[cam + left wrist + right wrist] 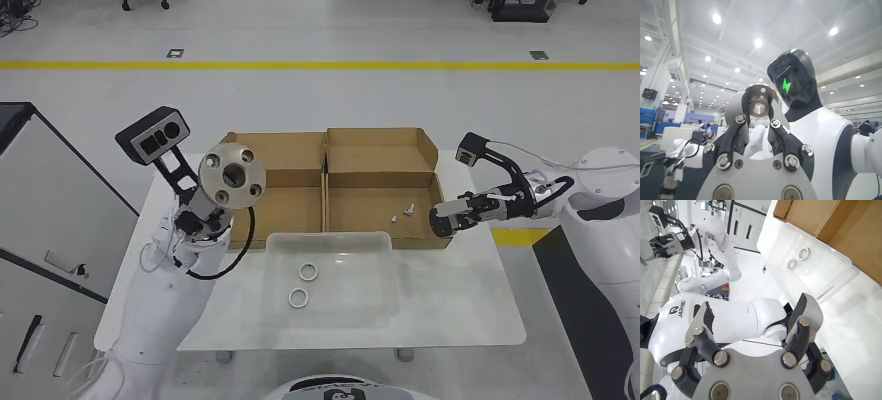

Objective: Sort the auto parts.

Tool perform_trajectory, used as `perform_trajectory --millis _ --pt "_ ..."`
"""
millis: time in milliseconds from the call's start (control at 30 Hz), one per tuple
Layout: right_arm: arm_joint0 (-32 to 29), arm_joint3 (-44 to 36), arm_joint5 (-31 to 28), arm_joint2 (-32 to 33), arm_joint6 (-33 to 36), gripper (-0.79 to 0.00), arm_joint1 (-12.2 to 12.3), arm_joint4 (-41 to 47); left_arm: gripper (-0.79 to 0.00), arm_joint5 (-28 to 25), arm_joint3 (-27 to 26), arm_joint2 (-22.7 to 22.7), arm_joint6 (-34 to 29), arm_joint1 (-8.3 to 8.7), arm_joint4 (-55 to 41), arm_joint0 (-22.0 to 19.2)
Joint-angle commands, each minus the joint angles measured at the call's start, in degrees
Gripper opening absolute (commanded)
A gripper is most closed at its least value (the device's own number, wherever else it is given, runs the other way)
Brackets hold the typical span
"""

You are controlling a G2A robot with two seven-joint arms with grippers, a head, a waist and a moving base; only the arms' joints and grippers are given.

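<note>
My left gripper (758, 110) is shut on the hub of a round metal flange (761, 89), held high and turned up toward the top camera. From above, the flange (231, 176) hangs over the left cardboard box (290, 212). My right gripper (755, 311) is open with nothing between its fingers; in the top view it (438, 220) sits at the right wall of the right cardboard box (384, 160). Two metal rings (310, 271) (298, 297) lie in the clear plastic tray (330, 240). The same rings (804, 253) (792, 264) appear in the right wrist view.
A small white part (407, 211) and another bit (396, 218) lie on the right box's floor. The white table (460, 300) has bare surface to the right of the tray. A grey cabinet (40, 190) stands off the table's left side.
</note>
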Motion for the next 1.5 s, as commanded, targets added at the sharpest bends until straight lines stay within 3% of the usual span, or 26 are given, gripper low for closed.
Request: perform_trajectory --millis 0,333,700,1467 --pt "0.0 0.0 0.0 0.0 0.0 0.0 0.0 0.0 -0.785 0.0 0.79 -0.75 0.0 -0.01 3.22 0.18" --pt "0.0 0.0 0.0 0.0 0.0 0.0 0.0 0.0 -0.785 0.0 1.18 -0.56 0.01 0.47 16.09 0.42" --pt "0.0 0.0 0.0 0.0 0.0 0.0 0.0 0.0 -0.785 0.0 -5.73 1.49 0.0 -0.62 -2.49 0.44" --pt "0.0 0.0 0.0 0.0 0.0 0.0 0.0 0.0 -0.785 0.27 -6.97 2.78 0.32 -0.84 -6.34 -0.02"
